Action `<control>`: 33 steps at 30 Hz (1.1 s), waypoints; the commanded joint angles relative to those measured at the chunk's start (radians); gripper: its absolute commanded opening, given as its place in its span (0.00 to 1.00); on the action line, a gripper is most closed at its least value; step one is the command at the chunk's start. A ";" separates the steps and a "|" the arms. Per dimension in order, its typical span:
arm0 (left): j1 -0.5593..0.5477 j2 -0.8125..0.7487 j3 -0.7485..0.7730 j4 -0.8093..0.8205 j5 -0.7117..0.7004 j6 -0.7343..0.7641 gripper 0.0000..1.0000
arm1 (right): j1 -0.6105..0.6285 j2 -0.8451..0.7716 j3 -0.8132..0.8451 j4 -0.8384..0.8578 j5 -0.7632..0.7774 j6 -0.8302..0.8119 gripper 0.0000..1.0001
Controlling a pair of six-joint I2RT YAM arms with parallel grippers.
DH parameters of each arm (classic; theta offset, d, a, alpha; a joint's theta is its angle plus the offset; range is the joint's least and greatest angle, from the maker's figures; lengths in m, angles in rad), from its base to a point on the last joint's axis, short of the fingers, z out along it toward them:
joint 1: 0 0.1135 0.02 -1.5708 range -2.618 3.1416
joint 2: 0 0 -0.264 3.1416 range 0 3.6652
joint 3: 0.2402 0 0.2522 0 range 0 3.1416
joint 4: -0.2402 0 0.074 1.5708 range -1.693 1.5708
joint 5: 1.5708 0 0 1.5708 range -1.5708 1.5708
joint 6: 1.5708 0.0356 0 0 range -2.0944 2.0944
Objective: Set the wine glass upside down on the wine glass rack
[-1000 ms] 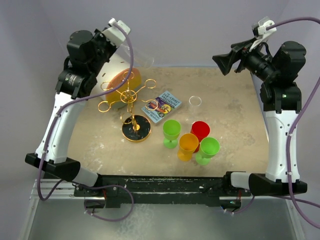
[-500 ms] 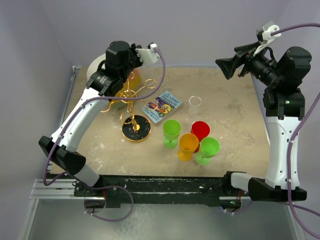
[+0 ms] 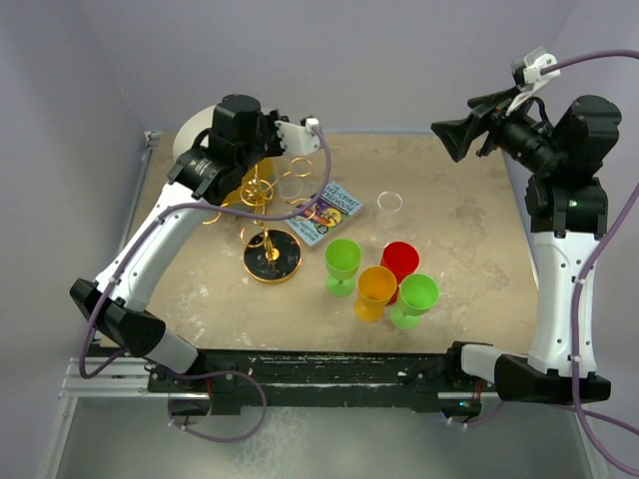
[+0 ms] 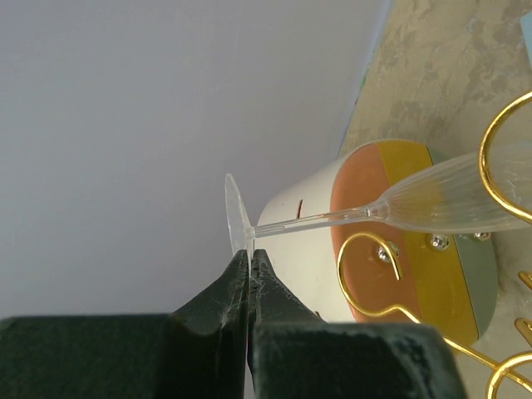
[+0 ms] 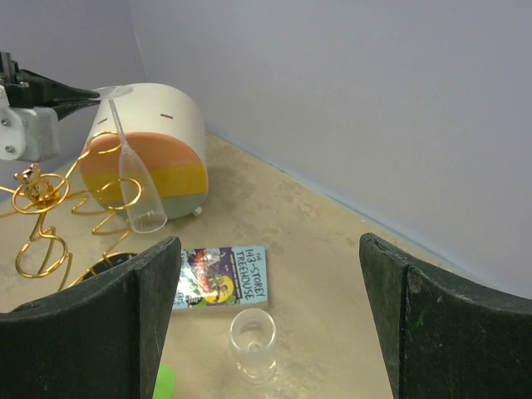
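On the far left of the desk (image 3: 469, 249), the big white drum (image 5: 158, 125) with orange and yellow bands lies just behind the gold wine glass rack (image 3: 271, 255). Above the rack, the left arm's jaws are pressed tight on the round foot of the clear wine glass (image 5: 140, 204). The glass hangs bowl down, close beside the rack's top rings on their right. It is not yet sitting on one, and I cannot tell if it touches the wire. High at the far right, the right arm's jaws are spread wide with nothing in them.

I think the good way is to go slow. Keep the glass hanging straight, slide its thin stem sideways through the gap in one ring, then lower it until the foot sits on the wire. Let go only then. A bump could tip the light rack.
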 commanded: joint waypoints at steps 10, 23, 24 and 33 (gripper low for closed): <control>-0.005 -0.083 -0.059 -0.052 0.062 0.045 0.00 | -0.022 -0.023 -0.020 0.052 -0.051 0.003 0.91; -0.005 -0.122 -0.088 -0.084 0.072 0.029 0.00 | -0.039 -0.039 -0.057 0.068 -0.063 0.006 0.92; -0.004 -0.125 -0.089 -0.085 0.073 0.027 0.00 | -0.039 -0.039 -0.057 0.069 -0.065 0.006 0.92; -0.002 -0.142 -0.114 -0.114 0.088 0.028 0.00 | -0.047 -0.050 -0.064 0.072 -0.066 0.005 0.92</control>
